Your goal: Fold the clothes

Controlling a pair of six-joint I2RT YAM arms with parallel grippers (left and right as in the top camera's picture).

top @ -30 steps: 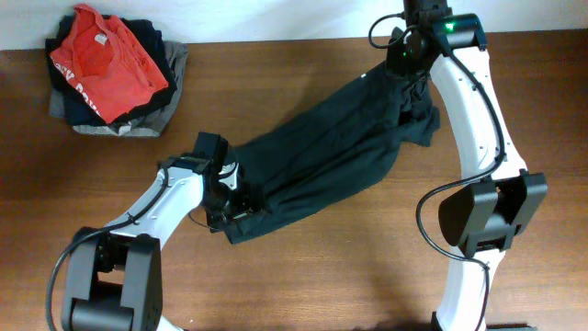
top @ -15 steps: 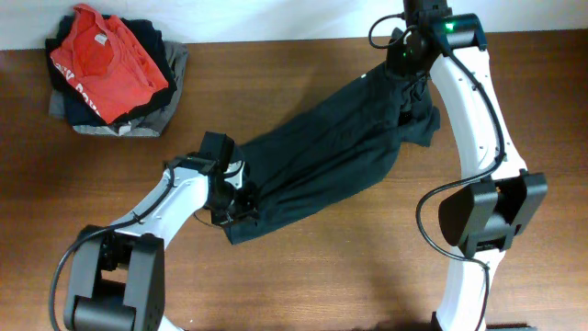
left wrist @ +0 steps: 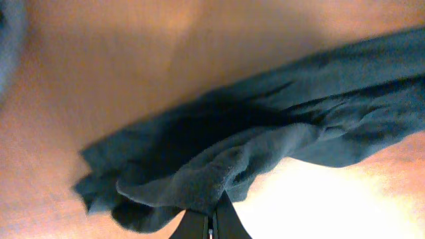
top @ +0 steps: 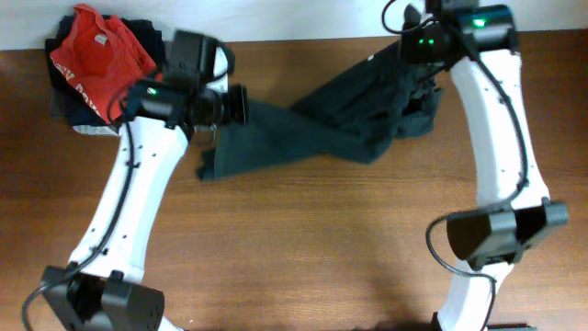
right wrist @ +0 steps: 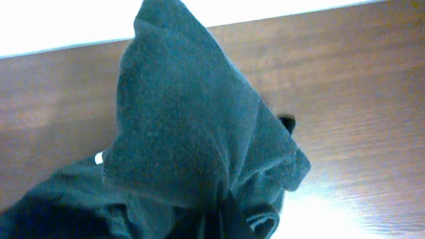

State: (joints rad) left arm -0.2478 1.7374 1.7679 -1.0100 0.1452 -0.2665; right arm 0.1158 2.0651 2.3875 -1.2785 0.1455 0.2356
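Swung up and back since a second ago, from the near-left end of the cloth to just beside the clothes pile: left gripper (top: 241, 104), with jaws gone from wide to clenched and that end of the dark garment (top: 308, 138) dragged along. Far left, red T-shirt (top: 96, 60) on top of the stacked pile, grey folded garment (top: 87, 127) at its lower edge, neither one touched. Next over, from the left wrist view, fingers (left wrist: 194, 230) pinched shut on a rumpled fold, the rest of the cloth trailing off over the wooden table (top: 312, 248). Now strung roughly level across the back half of the table between the two arms, bunched and twisted in the middle, with a loose flap hanging down at the left end. Far right, right gripper (top: 415, 66) clamped on the other end, nudged slightly right from before, cloth draped in a peak over its fingers in the right wrist view. Likely a stretch-out to straighten before laying flat; no fold made yet, so early in the task. Risk of the bunched middle staying twisted once lowered. Containers: none in view, nothing to report inside any.
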